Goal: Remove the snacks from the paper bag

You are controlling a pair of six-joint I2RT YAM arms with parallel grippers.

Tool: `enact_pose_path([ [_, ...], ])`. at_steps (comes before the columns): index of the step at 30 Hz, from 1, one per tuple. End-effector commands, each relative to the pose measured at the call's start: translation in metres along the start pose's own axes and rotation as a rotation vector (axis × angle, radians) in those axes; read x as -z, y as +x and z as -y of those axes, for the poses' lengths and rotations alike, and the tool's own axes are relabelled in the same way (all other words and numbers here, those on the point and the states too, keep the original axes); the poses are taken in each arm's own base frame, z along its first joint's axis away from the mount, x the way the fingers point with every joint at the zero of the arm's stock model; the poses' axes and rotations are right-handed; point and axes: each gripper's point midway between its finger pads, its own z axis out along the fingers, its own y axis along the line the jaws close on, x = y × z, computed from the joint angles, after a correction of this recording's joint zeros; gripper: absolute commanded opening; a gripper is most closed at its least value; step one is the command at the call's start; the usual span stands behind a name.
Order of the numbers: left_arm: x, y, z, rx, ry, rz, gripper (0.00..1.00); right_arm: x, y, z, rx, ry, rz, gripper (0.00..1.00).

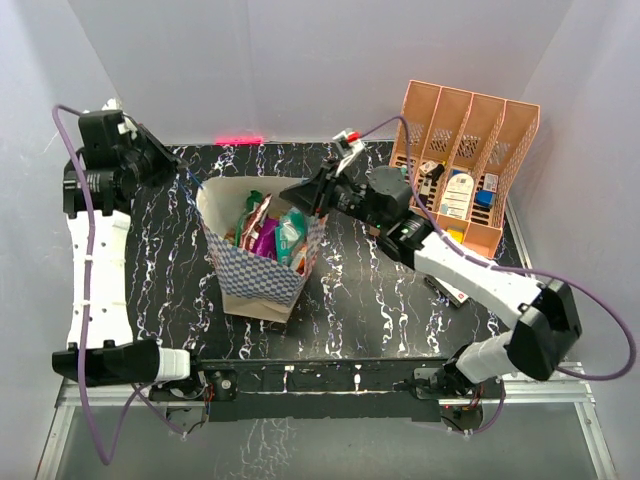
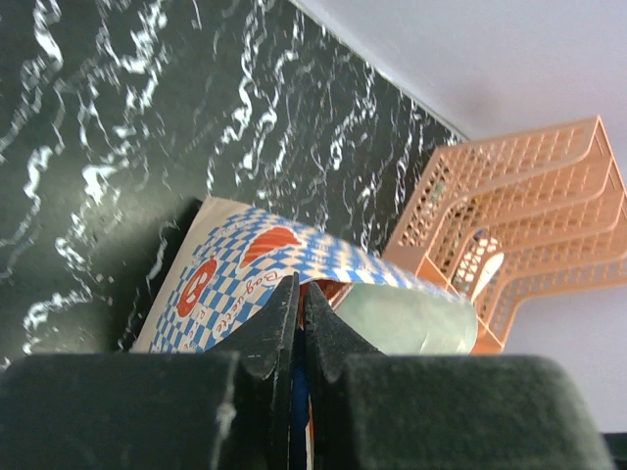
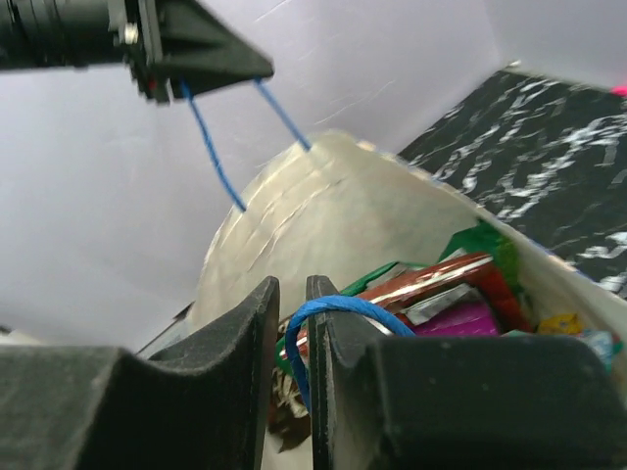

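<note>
Paper bag (image 1: pixel 262 278): blue-and-white check outside, cream inside. Logo (image 2: pixel 270 243): red-orange. Cord handles (image 3: pixel 338 307): blue. Snacks (image 1: pixel 268 228): glossy red, green, magenta and teal wrappers. Worktop (image 1: pixel 370 295): black, white marble veining. File rack (image 1: pixel 470 125): salmon-orange lattice.

Top overhead; wrists close; all share paper bag (image 1: pixel 255 278).

The left gripper (image 2: pixel 299 299) is pinching a blue cord (image 2: pixel 298 403) above the checked paper bag (image 2: pixel 230 279), which is sitting on the bench (image 2: pixel 127 117) near an orange rack (image 2: pixel 529 225).
</note>
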Motion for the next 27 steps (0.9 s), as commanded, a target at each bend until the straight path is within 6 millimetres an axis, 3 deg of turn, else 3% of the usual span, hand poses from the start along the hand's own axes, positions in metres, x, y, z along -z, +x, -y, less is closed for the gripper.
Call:
enact_pose_path([
  [1,0.052,-0.088,0.023,-0.122,-0.038,0.353,0.00,-0.022,-0.035,-0.073,0.005,-0.276,0.063,0.20],
  [7,0.079,-0.134,0.007,-0.259,-0.218,0.527,0.00,-0.062,-0.013,-0.116,-0.096,-0.405,0.044,0.20],
  [11,0.093,-0.145,-0.001,-0.344,-0.279,0.597,0.00,-0.082,0.023,-0.130,-0.189,-0.448,-0.017,0.21],
  [14,0.088,-0.129,0.001,-0.410,-0.214,0.573,0.00,-0.083,0.052,-0.132,-0.248,-0.454,-0.073,0.21],
  [16,0.080,-0.111,0.009,-0.456,-0.109,0.546,0.00,-0.085,0.083,-0.123,-0.294,-0.434,-0.131,0.21],
  [20,0.077,-0.072,0.016,-0.476,0.038,0.473,0.00,-0.070,0.121,-0.115,-0.326,-0.414,-0.225,0.21],
  [21,0.076,-0.063,0.017,-0.470,0.069,0.452,0.00,-0.062,0.117,-0.118,-0.322,-0.420,-0.225,0.21],
  [27,0.089,-0.032,0.034,-0.417,0.218,0.388,0.00,-0.034,0.150,-0.097,-0.306,-0.315,-0.336,0.25],
])
